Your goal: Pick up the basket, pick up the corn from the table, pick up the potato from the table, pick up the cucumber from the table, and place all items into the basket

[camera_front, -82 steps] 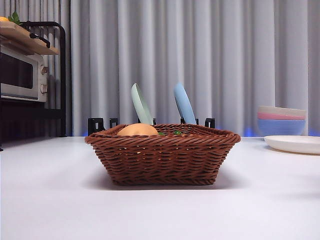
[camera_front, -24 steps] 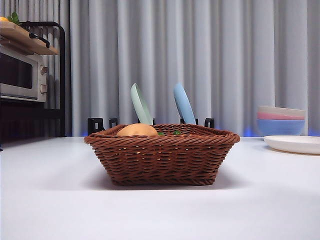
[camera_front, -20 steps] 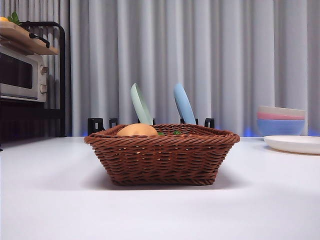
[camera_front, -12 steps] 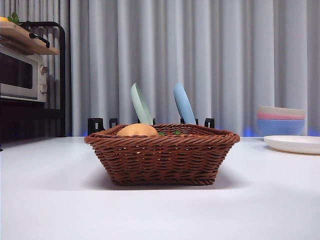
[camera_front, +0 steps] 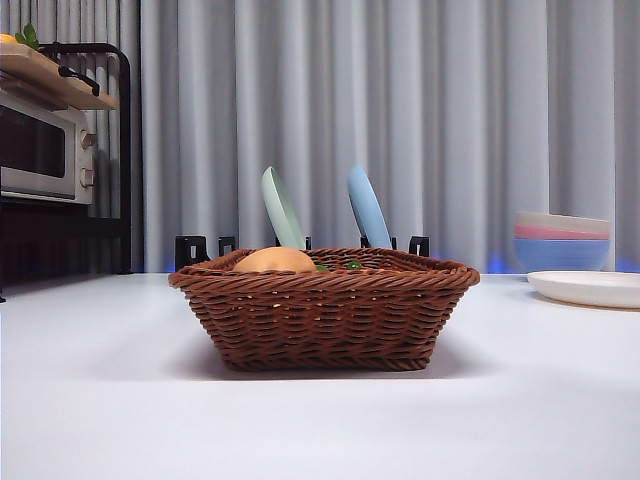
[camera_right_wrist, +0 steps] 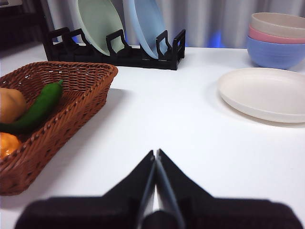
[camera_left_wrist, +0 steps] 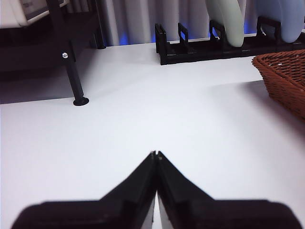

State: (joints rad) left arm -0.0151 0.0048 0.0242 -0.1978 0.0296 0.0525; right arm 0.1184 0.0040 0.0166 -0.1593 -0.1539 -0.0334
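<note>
Both pairs of fingers are pressed together with nothing between them: the left fingers (camera_left_wrist: 156, 155) hang over bare white tabletop (camera_left_wrist: 143, 119), and the right fingers (camera_right_wrist: 156, 153) do the same on the far side of the basket. Beyond the left fingers and off to one side, only a corner of the brown woven basket (camera_left_wrist: 285, 78) shows; for the right fingers it lies close on the opposite side, its braided rim (camera_right_wrist: 62, 71) well clear of the tips. Inside it, seen past the right fingers, the dark green cucumber (camera_right_wrist: 35, 109) lies lengthwise against the tan potato (camera_right_wrist: 10, 105), and the orange corn (camera_right_wrist: 7, 143) sits nearest that gripper, just inside the wall. From the front the basket (camera_front: 325, 310) stands mid-tabletop with the potato (camera_front: 275, 260) humped above its rim. Farther ahead of the right fingers lie a cream plate (camera_right_wrist: 264, 93), stacked bowls (camera_right_wrist: 279, 40) and a black rack (camera_right_wrist: 119, 50) holding two upright plates.
</note>
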